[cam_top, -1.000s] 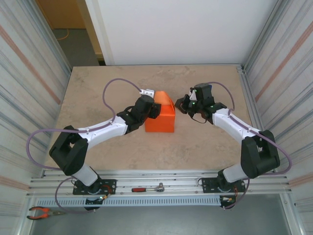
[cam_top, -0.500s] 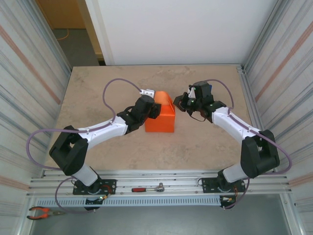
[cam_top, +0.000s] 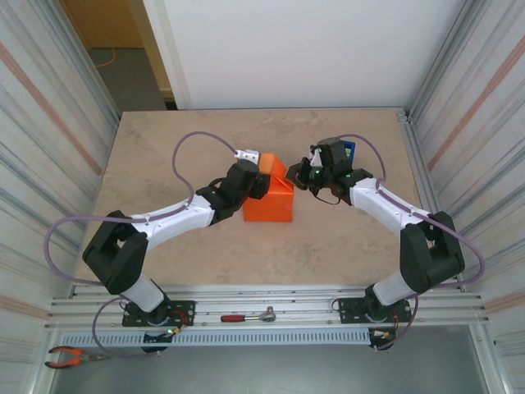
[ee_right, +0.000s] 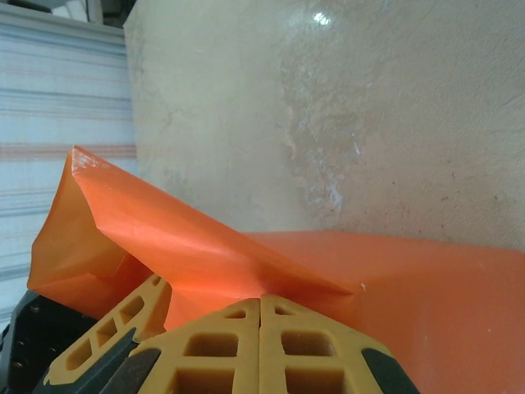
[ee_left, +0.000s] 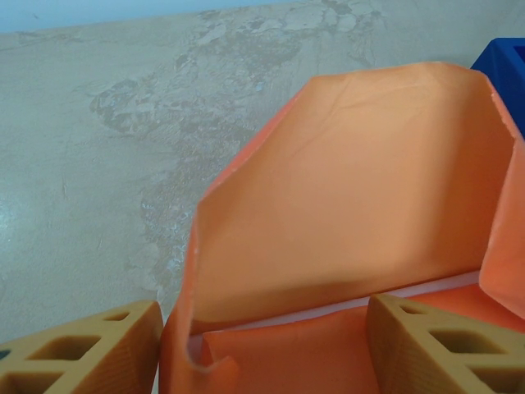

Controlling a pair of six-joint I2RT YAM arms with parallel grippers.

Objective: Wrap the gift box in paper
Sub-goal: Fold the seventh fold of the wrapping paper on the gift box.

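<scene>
The gift box (cam_top: 269,205) sat at the centre of the worktop (cam_top: 344,246) in the overhead view, between my two arms. One flap of the paper (cam_top: 279,167) stood up from the box's upper end. What mattered for the fold was that the flap rose just left of the right gripper (cam_top: 298,174). The box top it had to cover lay below and to the left of that gripper in the frame. The flap's crease appeared to run across the frame, so I judged the pull should go down-frame, over the box.

The right gripper was the nearer one to the free edge. Its fingers (ee_right: 205,345) were pressed together in the wrist view, with a ridge of orange paper running right into their tips. I took that for a pinch on the flap's edge (the contact itself was hidden by the fingers).

The left gripper (cam_top: 259,184) lay against the box's upper left side. Its jaws stood well apart, and in its own camera the flap rose between them. One finger (ee_left: 82,349) was off the orange at lower left and the other was over it. I could not tell whether it was pressing down.

The blue tape dispenser (cam_top: 350,149) lay beyond the right arm.
</scene>
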